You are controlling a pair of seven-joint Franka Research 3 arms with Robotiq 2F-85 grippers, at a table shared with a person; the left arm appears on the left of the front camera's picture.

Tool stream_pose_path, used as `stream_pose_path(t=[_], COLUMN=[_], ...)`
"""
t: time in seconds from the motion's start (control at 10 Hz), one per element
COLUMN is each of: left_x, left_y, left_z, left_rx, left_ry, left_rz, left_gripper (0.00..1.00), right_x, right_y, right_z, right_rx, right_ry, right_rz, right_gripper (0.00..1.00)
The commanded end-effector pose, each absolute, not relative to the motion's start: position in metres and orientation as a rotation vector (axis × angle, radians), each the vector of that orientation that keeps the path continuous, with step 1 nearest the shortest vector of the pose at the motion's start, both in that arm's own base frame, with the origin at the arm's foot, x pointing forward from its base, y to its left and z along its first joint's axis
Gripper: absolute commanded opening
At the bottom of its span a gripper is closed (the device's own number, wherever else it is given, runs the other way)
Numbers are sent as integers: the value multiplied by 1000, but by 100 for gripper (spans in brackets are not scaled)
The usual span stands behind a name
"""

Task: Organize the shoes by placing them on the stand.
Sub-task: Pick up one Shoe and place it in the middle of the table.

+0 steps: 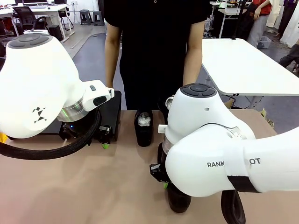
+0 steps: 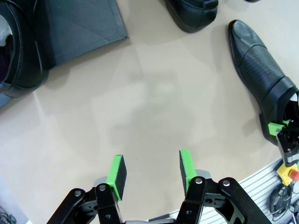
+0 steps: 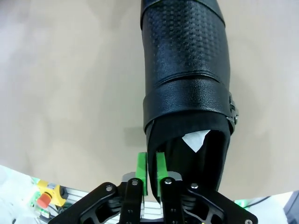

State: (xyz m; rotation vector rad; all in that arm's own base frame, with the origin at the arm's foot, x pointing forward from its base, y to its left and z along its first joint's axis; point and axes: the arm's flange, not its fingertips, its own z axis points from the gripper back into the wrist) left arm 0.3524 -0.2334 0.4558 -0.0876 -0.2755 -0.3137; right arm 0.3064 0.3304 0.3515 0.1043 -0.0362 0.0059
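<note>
My right gripper (image 3: 152, 173) is shut on the heel rim of a textured black shoe (image 3: 187, 70) with white paper inside. The shoe lies low at the table's near edge, under the right arm (image 1: 179, 199). The left wrist view shows the same shoe (image 2: 261, 77). My left gripper (image 2: 152, 171) hangs open over bare table, its green pads (image 2: 117, 176) apart with nothing between them. It hovers just in front of the black stand (image 1: 112, 109), whose corner (image 2: 79, 28) is also visible. A second paper-stuffed shoe (image 1: 143, 126) stands mid-table, and a third shoe (image 2: 18, 60) lies at the stand's edge.
A person in black stands at the far side of the table, arms hanging down (image 1: 112, 56). The heel of the mid-table shoe (image 2: 191, 14) pokes into the left wrist view. Bare tabletop (image 1: 93, 186) lies between the two arms. A red stop button (image 3: 43, 199) sits beyond the near edge.
</note>
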Motion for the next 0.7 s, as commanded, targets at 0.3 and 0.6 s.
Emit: stream_pose_path(t=[0.3, 0.6], left_x=[352, 352], left_y=[-233, -233], left_z=[457, 457], left_rx=[-86, -86], left_ry=[-277, -277], left_rz=[-301, -301], left_gripper=[61, 61], right_x=[303, 303], right_y=[321, 303], right_z=[375, 394], right_rx=[175, 263], right_ry=[-34, 26], right_rz=[-28, -46], right_gripper=[100, 100])
